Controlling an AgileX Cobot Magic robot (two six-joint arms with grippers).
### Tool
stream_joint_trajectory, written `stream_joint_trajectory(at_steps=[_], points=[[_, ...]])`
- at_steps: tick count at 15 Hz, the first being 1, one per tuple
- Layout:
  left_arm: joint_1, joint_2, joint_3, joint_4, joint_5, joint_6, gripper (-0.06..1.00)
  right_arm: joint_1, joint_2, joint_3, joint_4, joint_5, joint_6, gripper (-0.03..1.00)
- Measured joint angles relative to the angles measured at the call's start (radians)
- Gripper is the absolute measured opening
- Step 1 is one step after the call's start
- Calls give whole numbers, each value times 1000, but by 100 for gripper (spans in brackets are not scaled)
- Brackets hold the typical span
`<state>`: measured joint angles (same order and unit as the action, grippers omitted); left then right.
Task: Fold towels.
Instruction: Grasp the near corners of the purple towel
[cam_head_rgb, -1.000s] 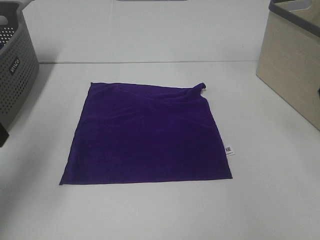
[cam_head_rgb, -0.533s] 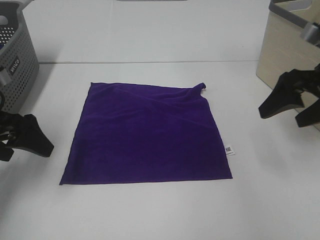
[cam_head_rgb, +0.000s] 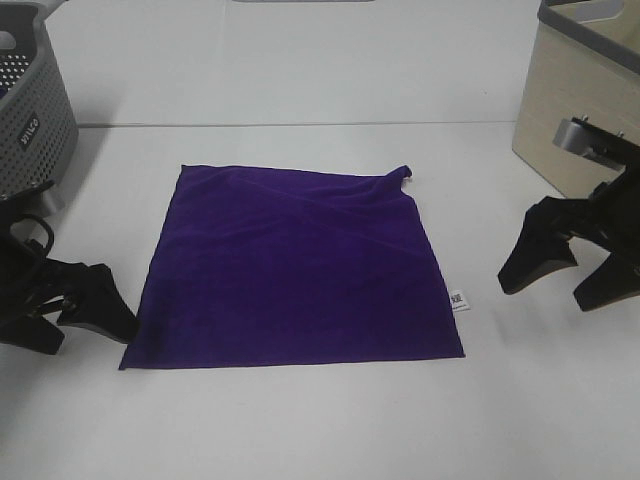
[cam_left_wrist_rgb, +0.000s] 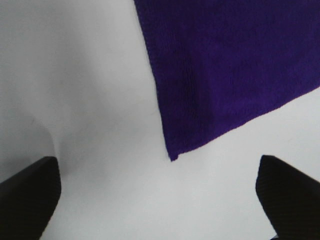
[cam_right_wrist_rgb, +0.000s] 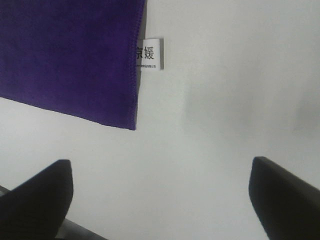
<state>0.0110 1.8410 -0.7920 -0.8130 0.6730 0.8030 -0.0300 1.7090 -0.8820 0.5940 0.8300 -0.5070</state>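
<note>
A deep purple square towel (cam_head_rgb: 295, 265) lies spread flat on the white table, its far right corner slightly curled up. A small white tag (cam_head_rgb: 458, 299) sticks out of its right edge and also shows in the right wrist view (cam_right_wrist_rgb: 150, 53). My left gripper (cam_head_rgb: 62, 320) is open and empty, just left of the towel's near left corner (cam_left_wrist_rgb: 172, 156). My right gripper (cam_head_rgb: 572, 275) is open and empty, to the right of the towel's near right corner (cam_right_wrist_rgb: 134, 125).
A grey perforated basket (cam_head_rgb: 30, 125) stands at the far left. A beige basket (cam_head_rgb: 585, 100) stands at the far right, just behind my right arm. The table (cam_head_rgb: 320, 420) is white and bare in front of the towel.
Both arms have come into view over the last second and moved inward. Each gripper now sits closer to a near corner of the towel. The towel has not moved.
</note>
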Motion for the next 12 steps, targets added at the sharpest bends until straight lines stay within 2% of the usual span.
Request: stream_joint_trajectory(at_steps=[3,6,8,12], points=[[0,38,-2,-125,-5,108,99,0,100,1,111,-9,-137,92],[0,61,-4,-161,1,119,99,0,203,3,276,-4,-257,92],[0,61,-4,-169,1,119,99,0,249,5,313,8,-277,92],[0,63,-4,-171,1,117,99,0,255,4,320,7,-285,92]])
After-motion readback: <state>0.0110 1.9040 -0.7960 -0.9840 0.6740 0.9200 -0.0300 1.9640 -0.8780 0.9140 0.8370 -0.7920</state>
